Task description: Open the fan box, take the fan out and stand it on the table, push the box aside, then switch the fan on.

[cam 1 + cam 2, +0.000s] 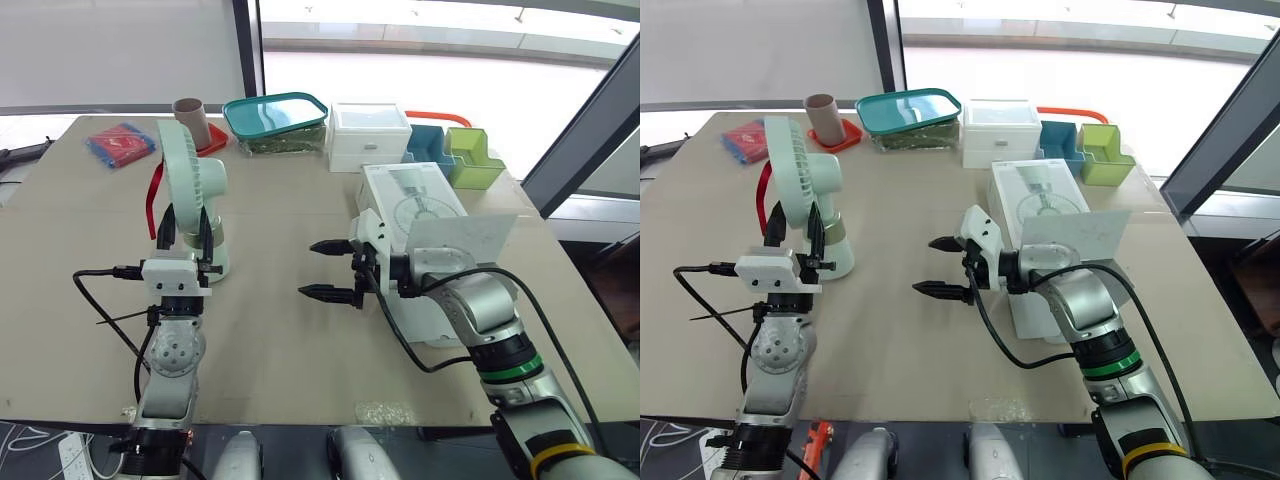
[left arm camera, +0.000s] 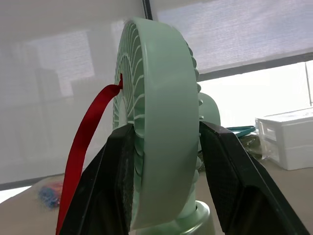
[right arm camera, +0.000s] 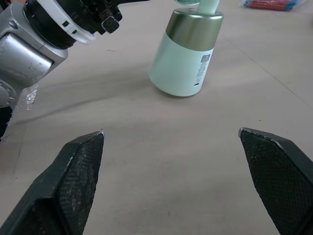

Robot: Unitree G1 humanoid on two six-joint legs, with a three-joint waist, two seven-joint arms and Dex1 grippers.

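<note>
Left gripper (image 1: 187, 222) pinches the fan (image 1: 190, 170) head; seat its base flat on the table (image 1: 280, 380) before release. Right gripper (image 1: 307, 268): jaws spread.

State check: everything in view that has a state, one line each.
fan, upright on table, gripped at the head; on or off unclear
left gripper, shut on fan
right gripper, open, empty
fan box, lying flat, flap open
teal tray, resting on a clear bag of green stuff
white drawer unit, drawers shut
</note>
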